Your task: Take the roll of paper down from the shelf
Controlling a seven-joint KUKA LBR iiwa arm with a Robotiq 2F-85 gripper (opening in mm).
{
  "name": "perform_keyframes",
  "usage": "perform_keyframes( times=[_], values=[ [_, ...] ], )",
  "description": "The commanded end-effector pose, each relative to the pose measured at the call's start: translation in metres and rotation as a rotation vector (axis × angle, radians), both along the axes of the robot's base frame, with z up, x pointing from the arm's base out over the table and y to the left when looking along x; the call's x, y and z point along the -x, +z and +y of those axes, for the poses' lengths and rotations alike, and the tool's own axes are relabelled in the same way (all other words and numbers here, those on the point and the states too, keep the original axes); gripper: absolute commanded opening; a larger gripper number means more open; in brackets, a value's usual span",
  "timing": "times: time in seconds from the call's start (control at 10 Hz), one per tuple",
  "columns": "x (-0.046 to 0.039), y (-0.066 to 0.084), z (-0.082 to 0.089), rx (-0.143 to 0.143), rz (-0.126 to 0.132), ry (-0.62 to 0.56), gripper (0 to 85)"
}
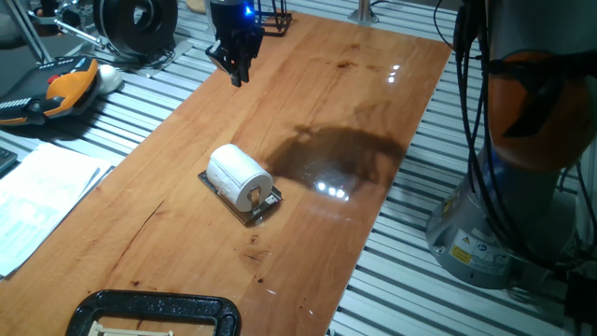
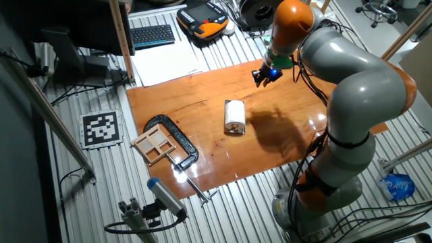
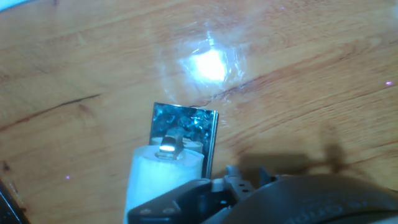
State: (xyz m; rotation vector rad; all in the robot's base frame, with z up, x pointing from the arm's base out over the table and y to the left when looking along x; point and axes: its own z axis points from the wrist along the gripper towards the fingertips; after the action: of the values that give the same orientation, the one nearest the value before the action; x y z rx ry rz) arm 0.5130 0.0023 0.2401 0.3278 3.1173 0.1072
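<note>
**Paper roll lies on its metal shelf, gripper raised far off**

The roll of paper (image 1: 237, 175) lies on its side on the shelf (image 1: 264, 211), a small shiny metal plate resting flat near the middle of the wooden table (image 1: 373, 112). In one fixed view its long axis runs diagonally, with the tan core end facing the near right and the plate's raised bracket just past that end. In the other fixed view the roll (image 2: 234, 116) lies lengthwise toward the table's near edge.

The gripper (image 1: 236, 63) hangs above the far end of the table, well apart from the roll, fingers pointing down. They look close together and hold nothing, though how narrow the gap is I cannot tell. The grey and orange arm (image 2: 351, 88) arches over the table's right side.

A black clamp (image 1: 154, 312) sits at the near edge, and white paper sheets (image 1: 37, 191) lie off the table's left side.
</note>
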Motion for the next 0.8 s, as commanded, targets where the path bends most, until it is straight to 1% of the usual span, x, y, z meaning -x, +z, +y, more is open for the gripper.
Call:
perform_keyframes(
  times=[0.0, 0.2, 0.4, 0.5, 0.7],
  values=[
    [-0.0003, -0.0001, 0.0001, 0.000, -0.006, -0.002, 0.0],
    [-0.0004, 0.0000, 0.0003, 0.006, -0.009, 0.001, 0.0],
    [0.0010, 0.0000, 0.0005, 0.030, -0.011, -0.006, 0.0],
    [0.0007, -0.0009, 0.0004, 0.049, -0.011, -0.006, 0.0],
    [-0.0010, -0.0009, 0.0002, 0.060, -0.028, 0.002, 0.0]
  ],
)
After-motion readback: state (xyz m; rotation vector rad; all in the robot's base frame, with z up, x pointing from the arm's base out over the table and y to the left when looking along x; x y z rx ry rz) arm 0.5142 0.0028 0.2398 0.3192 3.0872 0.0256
